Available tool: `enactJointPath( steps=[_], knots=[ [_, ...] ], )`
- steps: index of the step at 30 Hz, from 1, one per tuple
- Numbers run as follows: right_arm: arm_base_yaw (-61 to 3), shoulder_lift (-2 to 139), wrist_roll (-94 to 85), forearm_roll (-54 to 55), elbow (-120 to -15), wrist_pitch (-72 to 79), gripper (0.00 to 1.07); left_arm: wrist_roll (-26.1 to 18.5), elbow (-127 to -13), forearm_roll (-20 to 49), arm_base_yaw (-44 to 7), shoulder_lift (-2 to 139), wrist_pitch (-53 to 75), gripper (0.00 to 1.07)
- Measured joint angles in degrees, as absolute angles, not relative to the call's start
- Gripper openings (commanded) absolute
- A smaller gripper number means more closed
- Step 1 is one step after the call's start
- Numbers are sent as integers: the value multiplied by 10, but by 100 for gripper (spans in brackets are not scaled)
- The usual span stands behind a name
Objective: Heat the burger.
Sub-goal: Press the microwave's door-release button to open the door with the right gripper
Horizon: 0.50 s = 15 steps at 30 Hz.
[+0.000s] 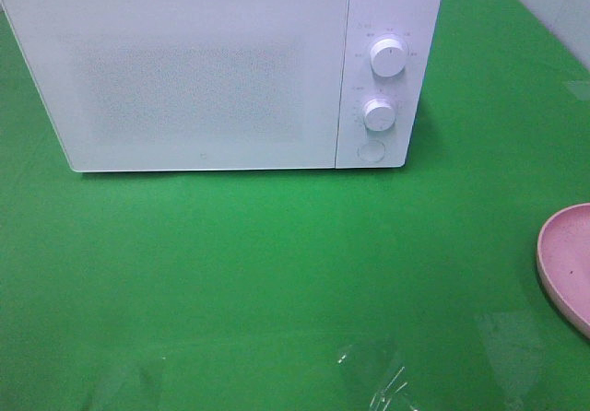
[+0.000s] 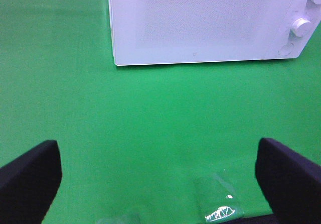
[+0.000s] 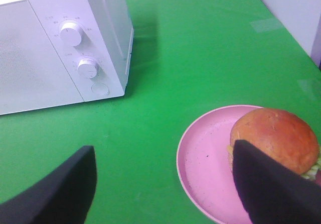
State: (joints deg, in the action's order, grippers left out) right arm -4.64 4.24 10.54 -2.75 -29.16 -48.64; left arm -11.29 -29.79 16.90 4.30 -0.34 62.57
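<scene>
Green cloth (image 1: 277,273) covers the table, with a white microwave (image 1: 198,79) at the back, door shut. To the right, well apart from it, the burger (image 3: 276,136) sits on a pink plate (image 3: 205,163). The left gripper (image 2: 158,151) hangs with jaws wide and empty. The right gripper (image 3: 164,153) is also spread and holds nothing, with one finger in front of the burger.

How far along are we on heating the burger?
Nothing looks done: the microwave is shut, and the burger sits on the pink plate. Nothing in hand: the left gripper and right gripper are open, empty. Left: open door, load burger, close, start.
</scene>
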Motion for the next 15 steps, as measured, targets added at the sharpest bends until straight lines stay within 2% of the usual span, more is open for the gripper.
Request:
enactJointPath(
  steps=[15],
  knots=[
    [-46, 226, 105, -28, -271, -320, 73, -113, -298, 169, 43, -3, 626, 96]
  ],
)
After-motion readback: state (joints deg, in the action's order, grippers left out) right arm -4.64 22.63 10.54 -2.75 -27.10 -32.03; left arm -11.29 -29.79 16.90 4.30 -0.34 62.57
